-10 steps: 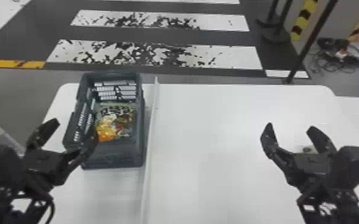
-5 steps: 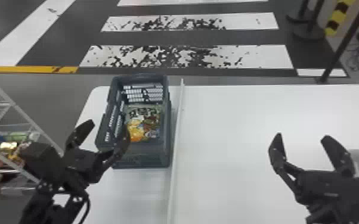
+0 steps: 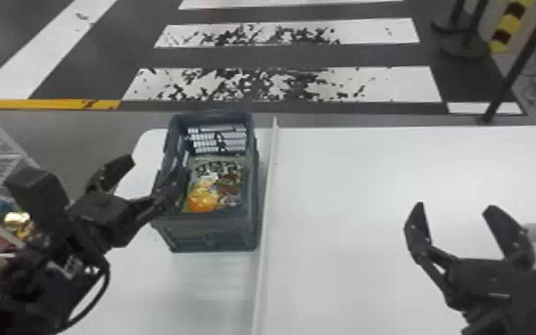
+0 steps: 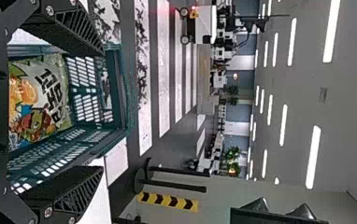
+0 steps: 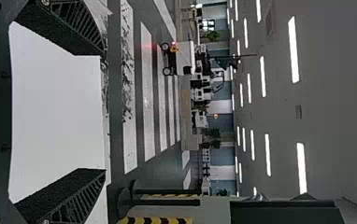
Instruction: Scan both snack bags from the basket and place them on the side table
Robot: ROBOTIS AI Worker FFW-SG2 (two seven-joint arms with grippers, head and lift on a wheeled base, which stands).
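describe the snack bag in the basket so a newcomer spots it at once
On the white table, left of the divider, stands a dark basket. The snack bag lies inside: pale, with black lettering and an orange patch, colourful against the basket's dark walls.

Taking 12 o'clock as the far side, I can see the basket (image 3: 213,234) over toward 10 o'clock on the white table (image 3: 369,187). It's a dark blue-grey plastic one, rectangular, open on top, with slotted walls, standing upright with its long sides running from 6 to 12 o'clock. Down inside lies a snack bag (image 3: 216,178), printed face up and fitted lengthwise between those walls. Its film is pale silvery green and a bit wrinkled. Big dark lettering sits at its 12 o'clock end, a bright orange and yellow picture fills the part around 7 o'clock, and little red, brown and green cartoon figures crowd the side toward 3 and 4 o'clock.
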